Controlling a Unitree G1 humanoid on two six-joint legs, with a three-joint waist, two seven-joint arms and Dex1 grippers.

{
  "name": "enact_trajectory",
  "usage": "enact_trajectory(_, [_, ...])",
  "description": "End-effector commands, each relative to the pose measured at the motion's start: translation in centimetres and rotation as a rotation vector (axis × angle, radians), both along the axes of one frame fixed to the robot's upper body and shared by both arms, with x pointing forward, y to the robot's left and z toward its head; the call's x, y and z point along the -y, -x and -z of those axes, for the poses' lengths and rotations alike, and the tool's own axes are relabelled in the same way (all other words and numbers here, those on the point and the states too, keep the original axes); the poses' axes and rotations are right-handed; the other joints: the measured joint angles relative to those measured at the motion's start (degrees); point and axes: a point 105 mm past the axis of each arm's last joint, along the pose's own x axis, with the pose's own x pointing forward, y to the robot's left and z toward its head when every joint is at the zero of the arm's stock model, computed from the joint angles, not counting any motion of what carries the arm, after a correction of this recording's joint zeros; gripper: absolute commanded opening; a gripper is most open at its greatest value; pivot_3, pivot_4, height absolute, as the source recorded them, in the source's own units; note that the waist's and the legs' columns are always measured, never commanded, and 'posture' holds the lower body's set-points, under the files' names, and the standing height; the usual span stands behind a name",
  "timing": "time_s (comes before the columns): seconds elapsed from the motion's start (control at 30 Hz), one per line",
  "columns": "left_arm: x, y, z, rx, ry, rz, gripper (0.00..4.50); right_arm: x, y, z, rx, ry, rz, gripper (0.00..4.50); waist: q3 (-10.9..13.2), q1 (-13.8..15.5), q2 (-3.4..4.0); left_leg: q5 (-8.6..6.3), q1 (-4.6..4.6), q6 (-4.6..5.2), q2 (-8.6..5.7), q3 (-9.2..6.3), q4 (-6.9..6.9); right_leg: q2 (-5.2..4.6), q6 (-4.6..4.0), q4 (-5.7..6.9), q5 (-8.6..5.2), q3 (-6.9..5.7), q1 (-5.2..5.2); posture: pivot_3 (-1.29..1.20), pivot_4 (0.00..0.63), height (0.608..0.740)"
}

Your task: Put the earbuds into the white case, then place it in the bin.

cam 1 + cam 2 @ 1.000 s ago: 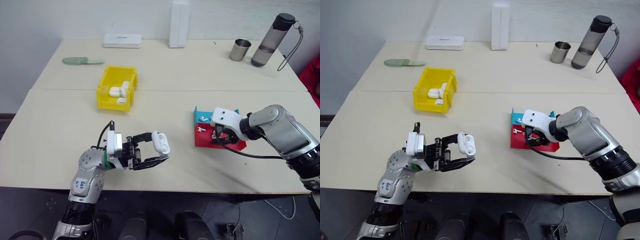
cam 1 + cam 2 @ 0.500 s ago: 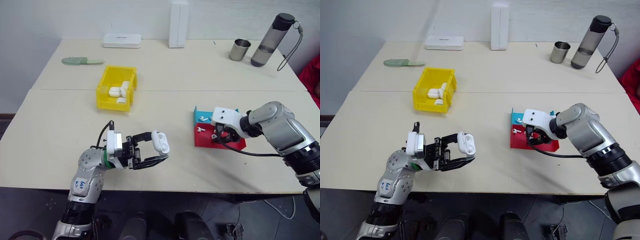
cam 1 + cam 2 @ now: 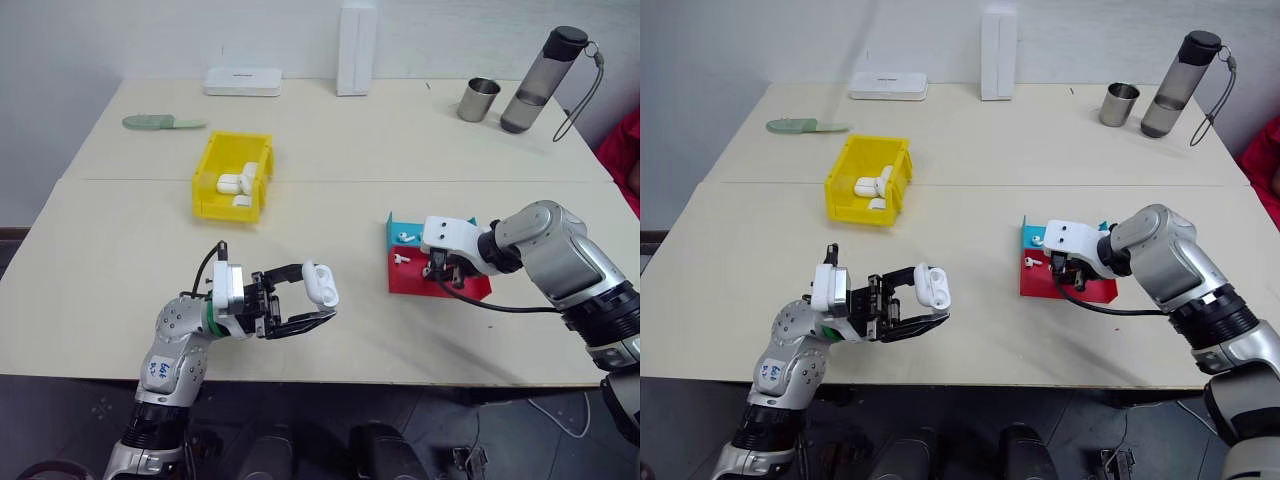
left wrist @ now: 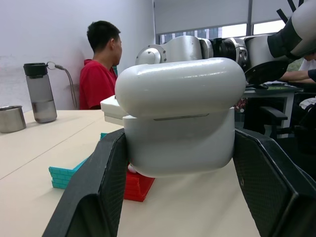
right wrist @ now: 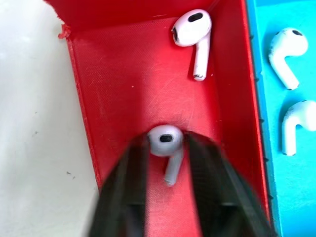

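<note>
The left gripper (image 3: 318, 302) clamps the white case (image 4: 178, 114) between its fingers, above the table (image 3: 120, 250). The right gripper (image 5: 165, 148) reaches into the red tray (image 5: 118, 94), its fingers pinched on an earbud (image 5: 166, 143); another earbud (image 5: 192, 29) lies just ahead. The bin (image 3: 232, 176) sits well beyond the left gripper.

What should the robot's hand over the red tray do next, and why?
Probably close the right gripper fully on the earbud and lift it. Its fingers sit on both sides of that bud in the red tray, and the left gripper holds the white case off the table, with its lid open.
</note>
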Motion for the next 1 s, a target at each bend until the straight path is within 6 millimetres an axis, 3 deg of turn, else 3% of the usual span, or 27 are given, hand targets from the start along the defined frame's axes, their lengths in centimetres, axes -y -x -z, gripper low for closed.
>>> enact_trajectory(0.03, [-0.3,0.3,-0.5,0.034,0.005,-0.006,2.76,0.0,0.3,0.3,-0.013,0.011,-0.007,1.0,0.0,0.0,0.0,0.0,0.0,0.0,0.0,0.0,0.0,0.0,0.0,0.0,0.0,0.0,0.0,0.0,0.15,0.74])
enact_trajectory(0.3, [-0.1,0.4,-0.8,0.029,0.016,0.019,2.76,0.5,0.4,-0.5,-0.001,-0.041,0.017,1.0,0.0,0.01,0.0,0.0,0.0,0.0,0.0,0.0,-0.01,0.0,0.0,-0.01,0.0,0.0,0.0,0.0,0.15,0.74])
enact_trajectory(0.73, [0.1,0.2,-0.9,0.031,0.002,0.042,2.76,0.5,1.0,1.2,-0.025,-0.067,0.022,1.0,0.0,-0.04,0.0,0.0,0.0,0.0,0.0,-0.01,-0.01,0.0,0.0,-0.01,0.0,-0.01,0.02,0.0,0.15,0.74])
enact_trajectory(0.83, [0.1,0.3,-0.9,0.03,0.002,0.043,2.76,0.5,1.0,1.2,-0.022,-0.074,0.021,0.51,0.0,-0.09,0.0,0.0,0.01,0.0,0.0,-0.01,-0.01,0.0,0.0,-0.01,0.0,-0.01,0.02,0.0,0.15,0.74])
enact_trajectory(1.0, [0.5,1.4,-1.2,-0.007,0.014,0.143,2.76,0.4,0.8,-0.4,0.08,-0.058,-0.04,0.48,0.0,-0.08,0.0,0.0,0.01,0.0,0.0,-0.01,-0.01,0.0,0.0,-0.01,0.0,-0.01,0.03,0.0,0.15,0.74])
